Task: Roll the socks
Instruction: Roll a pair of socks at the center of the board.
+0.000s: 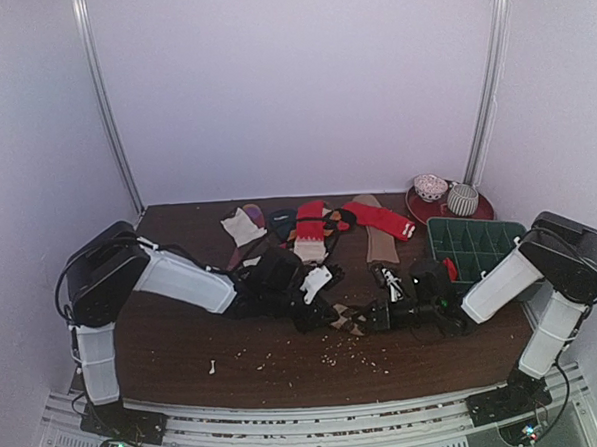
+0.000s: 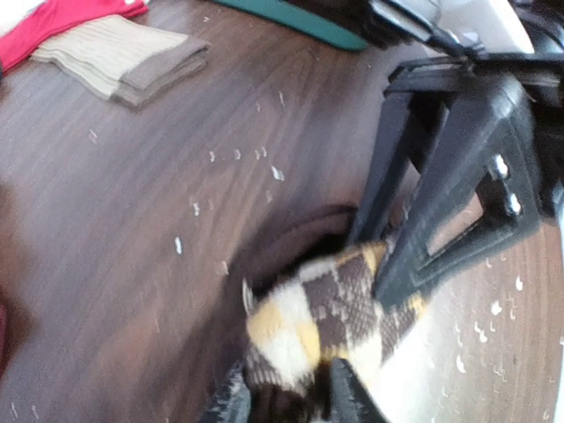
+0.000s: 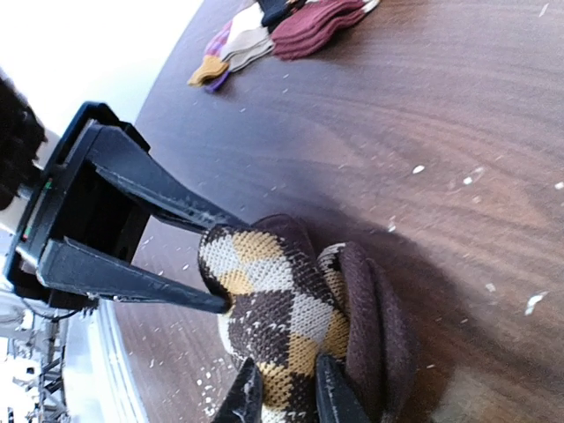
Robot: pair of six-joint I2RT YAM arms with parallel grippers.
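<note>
Two pincers meet on one sock: the dark brown argyle cloth sock with tan and cream diamonds [image 3: 273, 300], already bunched into a thick roll, lies at the front middle of the dark wooden table [image 1: 184, 340], between my two arms. My right pincer [image 3: 286, 397] has its fingers drawn close with a fold of argyle pinched between them, so I read it as gripping the roll. My left pincer [image 2: 291, 397] has its fingers partly apart with cloth between them, touching it; whether it bites or merely straddles I cannot tell. I judge the step in hand to be closing off this further roll, with the plain brown cuff lying along one side of the bundle. The next move calls for one pincer to hold the roll fast while the other draws that cuff over it, or the bundle may spring loose. By my count: one argyle roll, one red roll in the green tray and one long red cloth sock with a white-striped cuff [image 1: 378, 219], lying flat at the back, well apart and not yet rolled. Beside it are one tan ribbed sock [image 1: 382, 247], one cream sock [image 1: 243, 226] and others too jumbled to count. There is also one green plastic tray with compartments [image 1: 474, 220], one red round plate [image 1: 423, 209] bearing two round patterned things [image 1: 463, 200], and many pale crumbs [image 1: 331, 360].
</note>
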